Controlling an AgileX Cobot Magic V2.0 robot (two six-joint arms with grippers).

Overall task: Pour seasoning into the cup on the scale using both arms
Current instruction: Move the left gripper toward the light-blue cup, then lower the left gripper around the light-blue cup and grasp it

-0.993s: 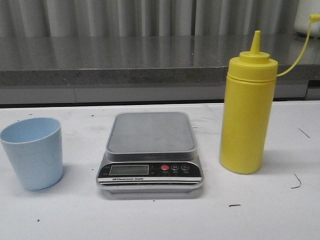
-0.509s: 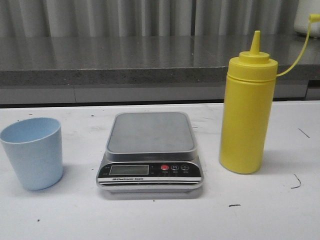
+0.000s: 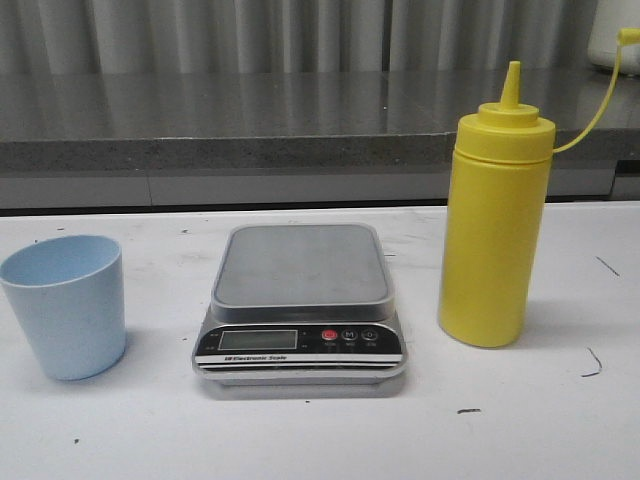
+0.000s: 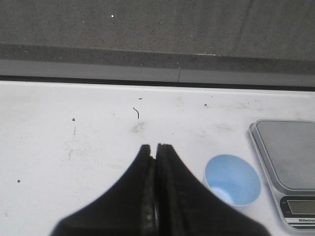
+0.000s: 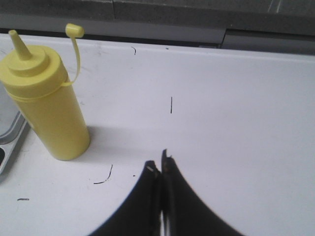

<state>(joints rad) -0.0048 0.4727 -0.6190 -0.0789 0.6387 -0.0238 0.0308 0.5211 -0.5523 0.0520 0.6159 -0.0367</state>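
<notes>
The yellow seasoning bottle stands upright on the white table, right of the scale, its cap hanging open on a thin tether. The pale blue cup stands on the table left of the scale, not on the platform. My left gripper is shut and empty, above the table beside the cup. My right gripper is shut and empty, apart from the bottle. Neither gripper shows in the front view.
A grey stone ledge and a ribbed wall run behind the table. A white object sits at the far right on the ledge. Small dark marks dot the tabletop.
</notes>
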